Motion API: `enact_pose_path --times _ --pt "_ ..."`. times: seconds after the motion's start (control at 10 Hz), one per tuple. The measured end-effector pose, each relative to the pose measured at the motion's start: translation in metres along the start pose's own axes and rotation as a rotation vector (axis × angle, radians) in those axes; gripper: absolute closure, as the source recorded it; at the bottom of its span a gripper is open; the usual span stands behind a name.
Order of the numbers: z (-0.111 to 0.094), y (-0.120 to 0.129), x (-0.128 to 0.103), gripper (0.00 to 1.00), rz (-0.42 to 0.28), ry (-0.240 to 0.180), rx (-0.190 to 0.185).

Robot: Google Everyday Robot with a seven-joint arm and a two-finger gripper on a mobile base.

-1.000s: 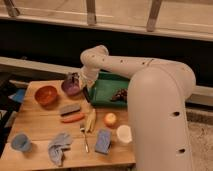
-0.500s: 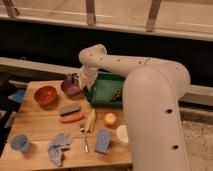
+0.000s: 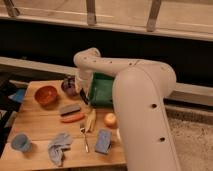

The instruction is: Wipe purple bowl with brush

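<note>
Wooden planks, pale and smooth, make up the table (image 3: 35, 125), which bears two round, shallow bowls side by side near its far edge: the matte purple bowl (image 3: 68, 86) and, to its left in the picture, an orange-red bowl (image 3: 46, 94). The gripper (image 3: 80, 86) of the glossy white arm hangs just right of the purple bowl, clamped on the slim black brush (image 3: 84, 97), which slants down between that bowl and one green plastic tray (image 3: 100, 84); the tray's contents cannot be made out. Nearer lie one grey rectangular block (image 3: 70, 108), one metal fork (image 3: 84, 135), one crumpled blue-grey cloth (image 3: 59, 146), one small blue cup (image 3: 21, 142) and one blue sponge (image 3: 104, 141).
</note>
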Motion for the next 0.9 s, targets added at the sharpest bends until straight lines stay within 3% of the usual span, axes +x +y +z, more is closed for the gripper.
enact_pose_path --times 0.6,0.9 --pt "0.017 -0.01 0.002 1.0 0.042 0.032 -0.003" --pt "0.011 -0.026 0.002 1.0 0.091 0.026 0.047"
